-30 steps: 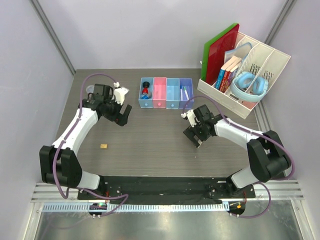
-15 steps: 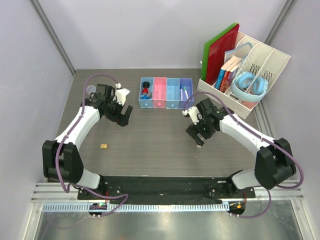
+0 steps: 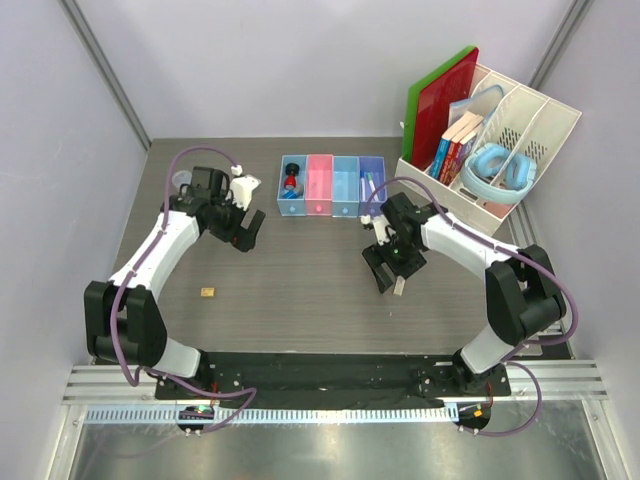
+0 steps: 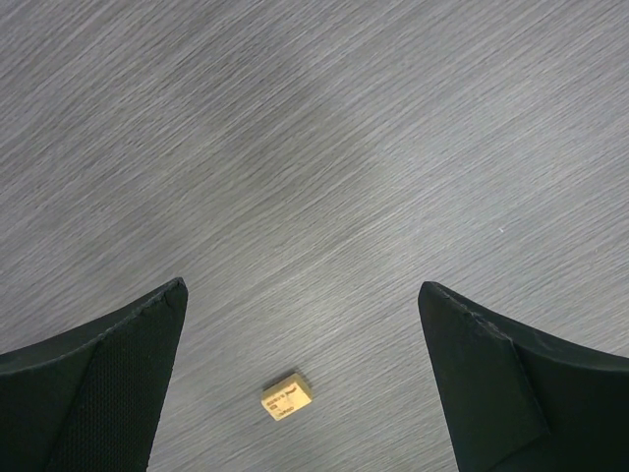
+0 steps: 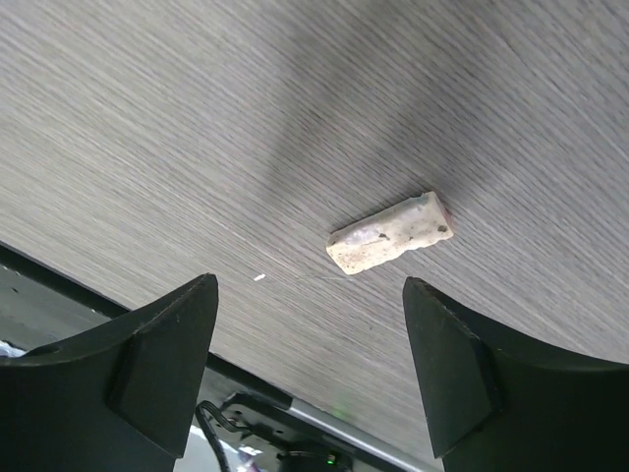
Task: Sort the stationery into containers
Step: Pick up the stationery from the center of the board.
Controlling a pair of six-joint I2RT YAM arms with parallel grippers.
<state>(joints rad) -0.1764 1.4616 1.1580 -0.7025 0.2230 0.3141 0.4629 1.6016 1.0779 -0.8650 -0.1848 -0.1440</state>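
Note:
Four trays stand in a row at the back: blue [image 3: 293, 190], pink [image 3: 319, 186], light blue [image 3: 345, 187], lavender [image 3: 372, 184]. The blue tray holds a red-black cylinder [image 3: 291, 178] and a blue one. The lavender tray holds a green-tipped pen [image 3: 371, 186]. My left gripper [image 3: 245, 236] is open and empty above the table. A tiny yellow piece [image 4: 286, 395] lies below it, also in the top view [image 3: 207, 292]. My right gripper [image 3: 381, 277] is open over a whitish eraser block [image 5: 389, 234], which lies on the table [image 3: 399, 288].
A white slotted file rack [image 3: 505, 130] with books and light-blue headphones [image 3: 497, 170] stands at the back right, red and green boards beside it. A small whitish roll [image 3: 180, 181] lies by the left arm at the back left. The black base rail [image 3: 330, 375] runs along the near edge.
The right wrist has turned, so its gripper now sits over the eraser. The left arm has barely moved.

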